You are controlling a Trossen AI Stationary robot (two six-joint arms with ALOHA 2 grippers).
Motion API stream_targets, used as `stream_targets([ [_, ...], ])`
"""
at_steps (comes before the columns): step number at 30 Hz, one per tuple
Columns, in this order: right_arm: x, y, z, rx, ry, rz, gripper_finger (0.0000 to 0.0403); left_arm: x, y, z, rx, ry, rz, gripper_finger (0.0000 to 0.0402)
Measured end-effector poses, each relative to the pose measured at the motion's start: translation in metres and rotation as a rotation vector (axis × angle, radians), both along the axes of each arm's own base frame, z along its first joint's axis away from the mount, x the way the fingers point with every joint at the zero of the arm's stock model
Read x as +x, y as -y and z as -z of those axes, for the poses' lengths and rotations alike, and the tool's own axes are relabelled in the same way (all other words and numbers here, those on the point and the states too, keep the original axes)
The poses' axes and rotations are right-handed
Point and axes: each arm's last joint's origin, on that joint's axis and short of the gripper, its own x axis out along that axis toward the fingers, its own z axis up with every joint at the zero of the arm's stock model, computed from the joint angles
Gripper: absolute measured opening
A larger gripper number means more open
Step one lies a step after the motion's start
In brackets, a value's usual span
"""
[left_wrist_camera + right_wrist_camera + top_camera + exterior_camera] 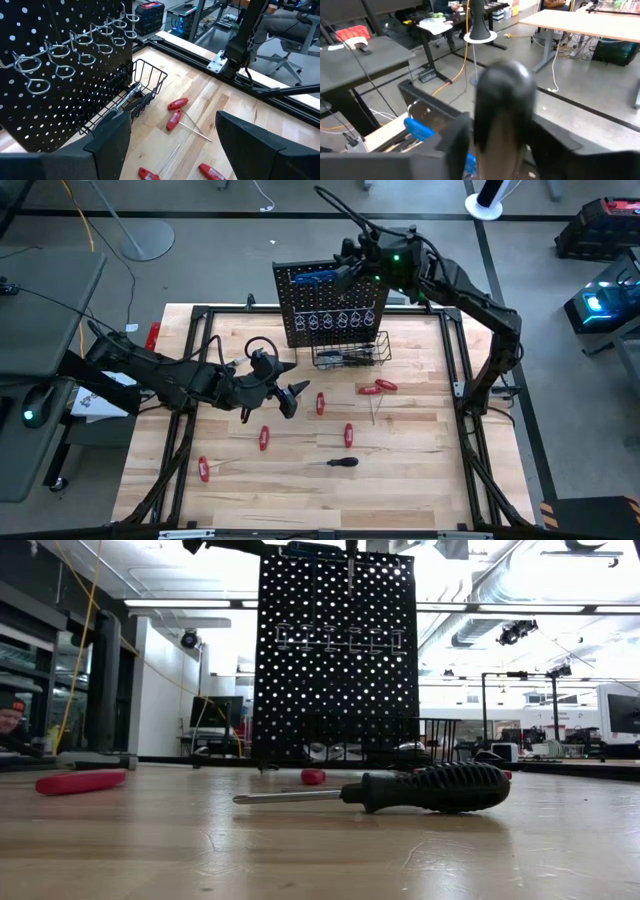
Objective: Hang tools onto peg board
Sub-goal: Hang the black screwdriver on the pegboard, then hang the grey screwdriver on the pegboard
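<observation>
Looking down on a light wooden table (420, 480) carrying an upright black perforated square peg board (300, 305) at its far middle. Reaching in from the right with the right pincer (350, 270), poised at the top edge of the peg board. Showing, in the right wrist view, a rounded black tool handle (502, 100) sitting between that pincer's two dark fingers (455, 142), though not showing clearly whether gripping or merely flanking it. Showing, in the low view, a thin metal shaft (350, 568) hanging down in front of the top of the board. Hovering over the left middle of the table with the left pincer (287, 396), spread wide apart and holding nothing. Resting against the upper left of the board, a blue T-handle key (315, 278); running across the board below it, a row of metal loop hooks (335, 320); hanging at the board's foot on the near side, a black wire basket (380, 350) holding silver metal tools (125, 100). Lying loose on the table, near of the board: a pair of red-handled tools (379, 387) right of the left pincer, a single red-handled tool (320, 403) just beside that pincer, two more red-handled ones (348, 435) (264, 438) nearer, another (203, 469) at the near left, and a black-handled screwdriver (345, 463) at the near middle, lying flat with its shaft pointing left.
</observation>
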Motion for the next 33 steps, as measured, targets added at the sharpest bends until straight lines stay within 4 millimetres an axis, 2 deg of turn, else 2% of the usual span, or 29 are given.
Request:
stream_targets([
  [4, 0.000, 0.000, 0.000, 0.000, 0.003, 0.000, 0.0229, 0.000, 0.000, 0.000, 0.000, 0.000, 0.000, 0.0280],
  [14, -0.004, -0.002, -0.001, -0.008, -0.028, -0.010, 0.0239, 0.000, 0.000, 0.001, 0.003, -0.012, 0.002, 0.0280],
  [25, -0.043, -0.015, -0.016, 0.007, -0.078, -0.014, 0.0240, -0.004, 0.001, 0.009, -0.018, -0.122, 0.085, 0.0280],
  [33, -0.073, -0.029, -0.030, 0.009, -0.064, -0.029, 0.0240, -0.003, 0.006, 0.012, -0.085, -0.172, 0.243, 0.0280],
])
